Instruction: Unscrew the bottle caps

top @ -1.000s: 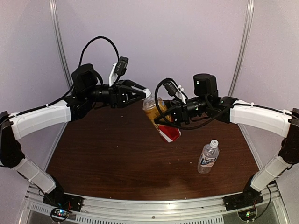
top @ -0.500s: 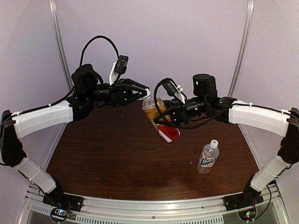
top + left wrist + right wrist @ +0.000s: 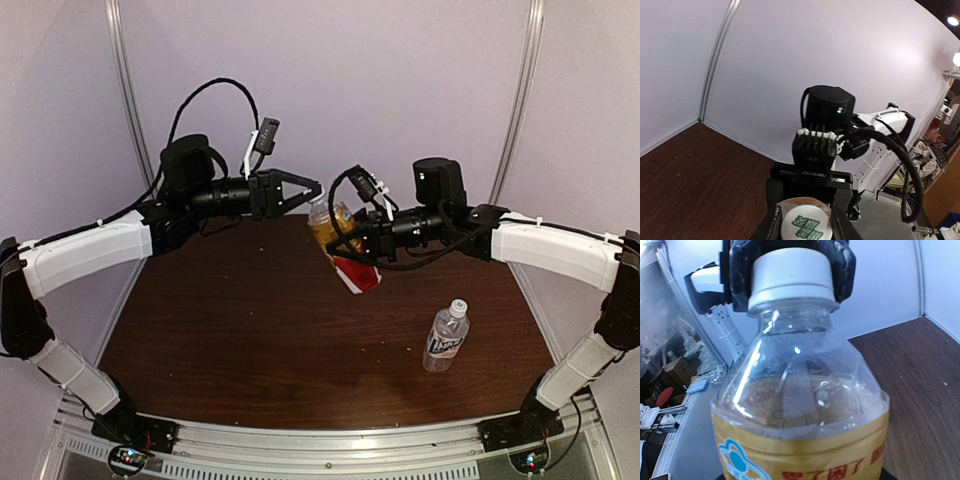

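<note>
Left gripper (image 3: 316, 190) tight on cap (image 3: 790, 275)

White cap (image 3: 790, 277); amber bottle (image 3: 800, 410); brown table (image 3: 250, 330).

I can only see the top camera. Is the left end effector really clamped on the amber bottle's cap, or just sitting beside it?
Observer: Clamped. The right wrist view shows the left end effector with its fingers pressed against both sides of the white cap.
Operator: Is the cap seated on the neck?
Observer: Yes. In that view its lower rim sits down on the neck of the amber bottle, with no visible gap.
Operator: Any marking on top?
Observer: The left wrist view shows green printed characters on the cap's top.
</note>
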Tool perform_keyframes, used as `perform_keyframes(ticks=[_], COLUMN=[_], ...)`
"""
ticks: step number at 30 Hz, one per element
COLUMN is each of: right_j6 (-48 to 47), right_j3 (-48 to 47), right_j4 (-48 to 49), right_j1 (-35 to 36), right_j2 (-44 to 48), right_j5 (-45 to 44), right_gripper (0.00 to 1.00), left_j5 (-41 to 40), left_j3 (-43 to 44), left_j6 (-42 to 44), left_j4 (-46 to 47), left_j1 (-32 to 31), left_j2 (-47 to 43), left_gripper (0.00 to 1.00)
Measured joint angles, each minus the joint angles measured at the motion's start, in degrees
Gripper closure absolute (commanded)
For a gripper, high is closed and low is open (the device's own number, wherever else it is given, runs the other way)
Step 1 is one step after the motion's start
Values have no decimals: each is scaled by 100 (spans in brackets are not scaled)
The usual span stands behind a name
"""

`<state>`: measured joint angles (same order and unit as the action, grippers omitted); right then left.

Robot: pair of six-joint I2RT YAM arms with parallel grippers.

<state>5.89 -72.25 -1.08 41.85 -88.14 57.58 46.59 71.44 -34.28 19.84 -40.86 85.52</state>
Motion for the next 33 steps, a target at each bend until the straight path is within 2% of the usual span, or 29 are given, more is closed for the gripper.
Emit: perform_keyframes(ticks=[5,9,14,17,20,22,26,29,33], right_j6=[-267,-411,-470,-494,-555,-619,-750,-883,-940], right_j3=[-59,-46,50,68,83,98,105,103,72], right_j4=[-105,-127,-76,-79,-83,-87,-240,-468,-754], right_j1=[-33,33,129,140,142,142,140,136,129], right_j2=[4,7,37,46,50,72,85,85,85], right_j5=[-1069,-1799,-2400,-2566,-2601,-2594,-2326,-1849,-1071], right_gripper=[45,44,44,43,42,40,34,31,30], left_j5=[-1945,-3320,-4157,-4282,-4297,-4247,-3724,-3027,-1878], left_j3=[566,772,896,966,966,955,723,533,476], left_j6=[-210,-533,-826,-883,-855,-761,-389,-92,411], left_j4=[-1464,-2031,-2319,-2363,-2371,-2343,-2061,-1808,-1458], left_j1=[-365,-710,-925,-944,-949,-946,-844,-625,-282], left_j2=[-35,-35,17,85,90,87,-48,-223,-437], left_gripper=[100,100,98,85,62,52,28,21,20])
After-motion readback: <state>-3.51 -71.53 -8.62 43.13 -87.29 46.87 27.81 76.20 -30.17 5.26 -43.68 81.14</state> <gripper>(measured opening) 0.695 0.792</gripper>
